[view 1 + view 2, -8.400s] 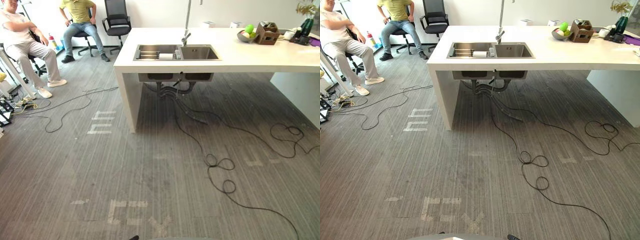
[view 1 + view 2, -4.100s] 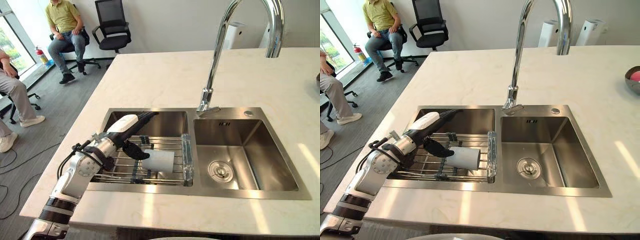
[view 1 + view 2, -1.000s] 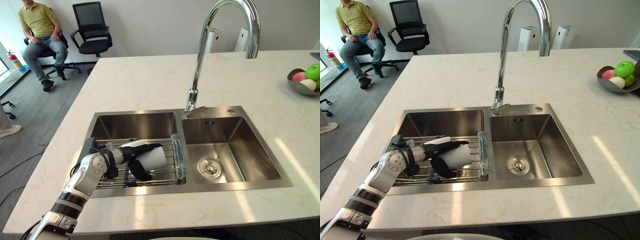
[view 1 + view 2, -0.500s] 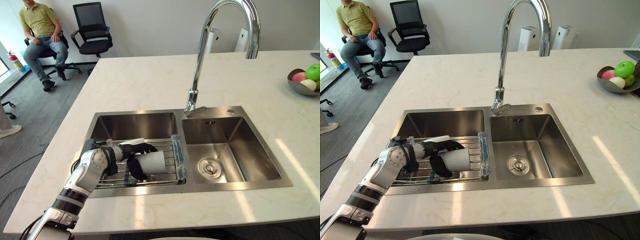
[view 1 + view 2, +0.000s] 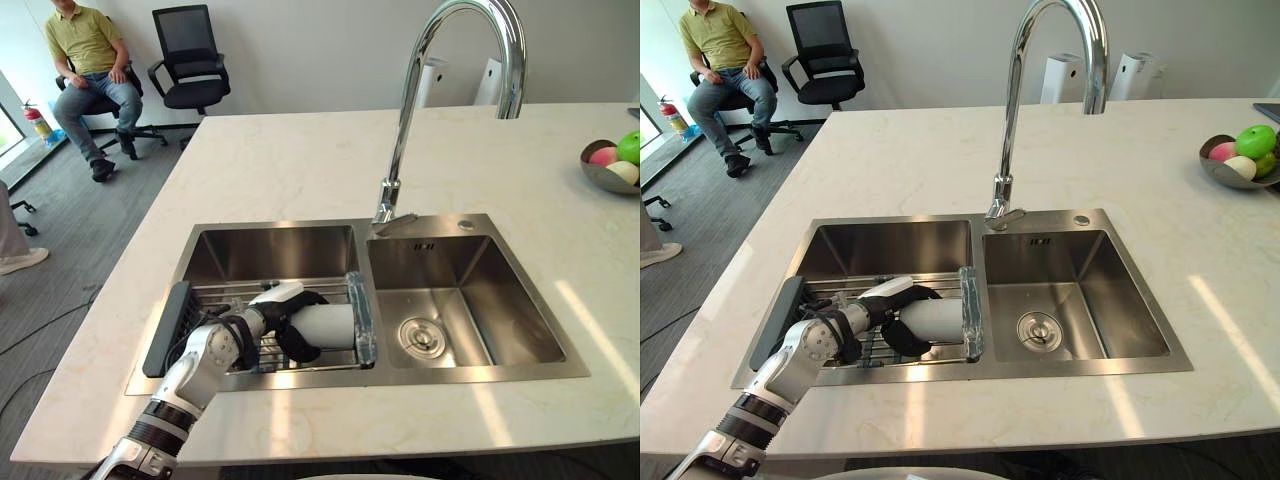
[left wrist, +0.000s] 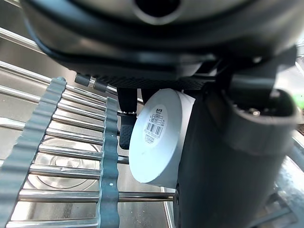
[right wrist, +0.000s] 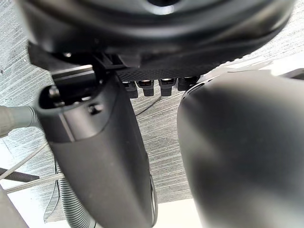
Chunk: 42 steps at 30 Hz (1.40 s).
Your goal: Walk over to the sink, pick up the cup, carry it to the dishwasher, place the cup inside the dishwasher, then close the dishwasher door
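1 hand is at work: the left hand (image 5: 270, 322), low in the left basin (image 5: 270, 250) of the sink (image 5: 470, 372). It is wrapped round the cup (image 5: 332, 324), with the white-capped thumb (image 5: 279, 293) on the far side and the dark fingers (image 5: 297, 342) curling under the near side. The left wrist view shows the same hold from close up. The cup's flat base, with a label on it, faces the wrist, w/ the thumb on 1 side and a finger (image 6: 124, 124) on the other.

The cup is white and lies on its side over the wire rack (image 5: 222, 297). Its far end is just beside the rack's clear end bar (image 5: 360, 315), by the divider between the 2 basins. Can't tell if it rests on the rods or sits just off them. A dark grey end bar (image 5: 168, 330) closes the rack's other side, against the basin's left wall.

The right hand (image 7: 95, 142) shows in its own wrist view, over grey carpet (image 7: 161, 142); it is open and empty.

Farther out, the right basin (image 5: 500, 310) has a round drain (image 5: 422, 338) in its floor. The tall chrome tap (image 5: 405, 130) rises from the rim behind the divider and arches over toward that basin. The pale stone counter (image 5: 300, 170) surrounds the sink. At its far right edge sits a bowl (image 5: 605, 178) w/ a green, a pink and a pale fruit in it. 2 white units (image 5: 1060, 78) stand behind the counter near the tap. Beyond the far left corner, a person (image 5: 88, 50) in a yellow top sits on a chair, next to a black office chair (image 5: 190, 60).
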### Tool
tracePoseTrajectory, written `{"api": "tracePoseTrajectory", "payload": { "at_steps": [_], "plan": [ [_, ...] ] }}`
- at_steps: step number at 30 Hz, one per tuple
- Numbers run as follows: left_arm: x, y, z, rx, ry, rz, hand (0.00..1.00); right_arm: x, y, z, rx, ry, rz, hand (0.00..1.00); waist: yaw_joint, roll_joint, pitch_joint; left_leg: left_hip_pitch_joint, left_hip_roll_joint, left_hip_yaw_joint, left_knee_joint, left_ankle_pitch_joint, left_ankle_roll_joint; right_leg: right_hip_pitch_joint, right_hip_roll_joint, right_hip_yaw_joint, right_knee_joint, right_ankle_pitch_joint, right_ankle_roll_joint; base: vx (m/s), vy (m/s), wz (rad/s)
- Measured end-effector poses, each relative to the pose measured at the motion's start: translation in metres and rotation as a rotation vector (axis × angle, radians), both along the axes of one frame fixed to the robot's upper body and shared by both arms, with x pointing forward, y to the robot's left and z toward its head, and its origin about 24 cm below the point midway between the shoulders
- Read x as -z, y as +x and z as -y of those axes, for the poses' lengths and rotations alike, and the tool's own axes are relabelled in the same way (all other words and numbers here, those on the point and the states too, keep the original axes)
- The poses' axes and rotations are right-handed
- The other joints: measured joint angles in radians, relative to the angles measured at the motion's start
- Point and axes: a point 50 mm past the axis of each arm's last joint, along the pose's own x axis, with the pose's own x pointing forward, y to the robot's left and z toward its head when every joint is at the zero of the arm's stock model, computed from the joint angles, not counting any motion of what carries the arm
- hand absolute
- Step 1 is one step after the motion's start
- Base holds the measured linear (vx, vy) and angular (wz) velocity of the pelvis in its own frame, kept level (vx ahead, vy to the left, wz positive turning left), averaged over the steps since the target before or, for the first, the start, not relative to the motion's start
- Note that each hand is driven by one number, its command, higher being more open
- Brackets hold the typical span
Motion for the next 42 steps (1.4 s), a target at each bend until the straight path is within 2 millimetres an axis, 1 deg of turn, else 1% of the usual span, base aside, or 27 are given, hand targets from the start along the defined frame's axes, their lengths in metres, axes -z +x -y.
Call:
{"api": "tracePoseTrajectory", "payload": {
  "at_steps": [8, 12, 13, 17, 19, 22, 25, 27, 28, 30, 31, 34, 36, 37, 38, 40, 42],
  "plan": [
    [0.003, -0.005, -0.002, -0.009, -0.025, 0.065, 0.00, 0.000, 0.001, 0.000, -0.002, 0.000, -0.002, 1.00, 0.000, 0.000, 0.000, 0.000, 0.000, 0.000, 0.000, 0.000, 0.000, 0.000, 0.000, 0.000, 0.000, 0.000, 0.000, 0.00, 0.000, 0.00],
    [-0.001, -0.005, -0.006, -0.038, -0.087, 0.116, 0.00, 0.000, 0.001, 0.000, -0.002, 0.000, -0.003, 1.00, 0.005, -0.001, 0.001, -0.001, 0.000, -0.002, 0.000, 0.000, 0.000, 0.001, 0.000, -0.002, 0.000, 0.000, 0.000, 0.00, 0.000, 0.00],
    [-0.005, -0.004, -0.009, -0.073, -0.140, 0.146, 0.00, 0.000, 0.001, 0.000, -0.002, 0.000, -0.002, 1.00, 0.005, -0.002, 0.001, -0.001, 0.000, -0.004, 0.000, 0.000, 0.000, 0.001, 0.000, -0.004, 0.000, 0.000, 0.000, 0.00, 0.000, 0.00],
    [-0.015, -0.003, -0.020, -0.155, -0.242, 0.215, 0.00, 0.000, 0.001, -0.001, -0.001, 0.002, -0.002, 1.00, 0.006, -0.005, 0.003, -0.002, 0.000, -0.008, 0.000, 0.000, 0.000, 0.003, 0.000, -0.007, 0.000, -0.001, 0.001, 0.00, 0.000, 0.03],
    [-0.023, -0.001, -0.029, -0.219, -0.297, 0.269, 0.00, 0.000, 0.000, -0.001, -0.001, 0.004, -0.004, 1.00, 0.011, -0.010, 0.004, -0.002, 0.000, -0.014, 0.000, 0.000, 0.000, 0.007, 0.000, -0.013, 0.000, -0.003, 0.001, 0.00, 0.000, 0.07],
    [-0.028, 0.000, -0.042, -0.304, -0.365, 0.310, 0.00, 0.000, -0.001, -0.001, 0.002, 0.005, -0.006, 1.00, 0.021, -0.012, 0.005, -0.002, 0.000, -0.015, 0.000, 0.000, 0.000, 0.008, 0.000, -0.014, 0.000, -0.005, 0.002, 0.00, 0.000, 0.02],
    [-0.031, -0.001, -0.049, -0.363, -0.441, 0.324, 0.00, 0.001, -0.002, -0.002, 0.004, 0.005, -0.008, 1.00, 0.030, -0.014, 0.007, -0.002, -0.001, -0.017, 0.000, 0.000, 0.000, 0.009, 0.000, -0.016, 0.000, -0.005, 0.002, 0.00, 0.000, 0.01],
    [-0.036, -0.006, -0.056, -0.432, -0.568, 0.336, 0.00, 0.001, -0.003, -0.002, 0.011, 0.008, -0.007, 1.00, 0.031, -0.018, 0.009, -0.004, -0.001, -0.022, 0.000, 0.000, 0.000, 0.010, -0.001, -0.021, 0.000, -0.007, 0.002, 0.00, -0.003, 0.05],
    [-0.037, -0.007, -0.057, -0.442, -0.605, 0.336, 0.00, 0.001, -0.003, -0.002, 0.013, 0.009, -0.007, 1.00, 0.031, -0.019, 0.010, -0.004, -0.001, -0.023, 0.000, 0.000, 0.001, 0.011, -0.001, -0.022, 0.000, -0.007, 0.002, -0.01, -0.008, 0.05],
    [-0.046, -0.011, -0.062, -0.481, -0.757, 0.349, 0.00, 0.001, -0.003, -0.003, 0.015, 0.012, -0.007, 1.00, 0.034, -0.025, 0.013, -0.004, -0.002, -0.030, 0.000, 0.001, 0.001, 0.014, -0.001, -0.028, 0.001, -0.008, 0.002, -0.01, -0.010, 0.07],
    [-0.049, -0.012, -0.064, -0.492, -0.800, 0.354, 0.00, 0.001, -0.003, -0.003, 0.016, 0.013, -0.008, 1.00, 0.035, -0.026, 0.013, -0.004, -0.002, -0.031, 0.000, 0.001, 0.001, 0.015, -0.001, -0.029, 0.001, -0.008, 0.002, -0.01, -0.007, 0.06],
    [-0.064, -0.017, -0.069, -0.532, -1.078, 0.387, 0.00, 0.002, -0.008, -0.001, 0.063, 0.017, -0.014, 1.00, 0.049, -0.028, 0.013, -0.006, -0.002, -0.034, 0.000, 0.002, 0.002, 0.016, -0.002, -0.031, 0.001, -0.009, 0.002, 0.00, -0.002, 0.01],
    [-0.073, -0.021, -0.068, -0.526, -1.184, 0.420, 0.00, 0.002, -0.011, 0.001, 0.097, 0.017, -0.014, 1.00, 0.056, -0.028, 0.012, -0.008, -0.002, -0.035, 0.000, 0.002, 0.002, 0.014, -0.005, -0.031, 0.002, -0.009, 0.001, 0.00, 0.000, 0.00],
    [-0.082, -0.026, -0.067, -0.497, -1.288, 0.442, 0.00, 0.002, -0.013, 0.001, 0.103, 0.018, -0.019, 1.00, 0.059, -0.029, 0.012, -0.008, -0.001, -0.036, 0.000, 0.003, 0.001, 0.014, -0.004, -0.031, 0.007, -0.011, -0.001, 0.00, 0.000, 0.00],
    [-0.083, -0.027, -0.067, -0.489, -1.304, 0.447, 0.00, 0.002, -0.013, 0.001, 0.103, 0.018, -0.020, 1.00, 0.059, -0.029, 0.012, -0.008, -0.001, -0.036, 0.000, 0.003, 0.001, 0.014, -0.004, -0.030, 0.008, -0.012, -0.001, 0.00, 0.000, 0.00],
    [-0.096, -0.033, -0.062, -0.424, -1.428, 0.486, 0.00, 0.003, -0.015, 0.002, 0.141, 0.023, -0.024, 1.00, 0.062, -0.030, 0.011, -0.009, 0.001, -0.038, 0.000, 0.005, 0.001, 0.010, -0.002, -0.029, 0.014, -0.014, -0.003, -0.02, -0.005, 0.01],
    [-0.102, -0.036, -0.062, -0.406, -1.475, 0.518, 0.00, 0.003, -0.016, 0.002, 0.149, 0.024, -0.025, 1.00, 0.062, -0.030, 0.010, -0.009, 0.002, -0.037, 0.000, 0.006, 0.001, 0.009, -0.001, -0.027, 0.017, -0.014, -0.004, 0.00, 0.000, 0.00]
  ]
}}
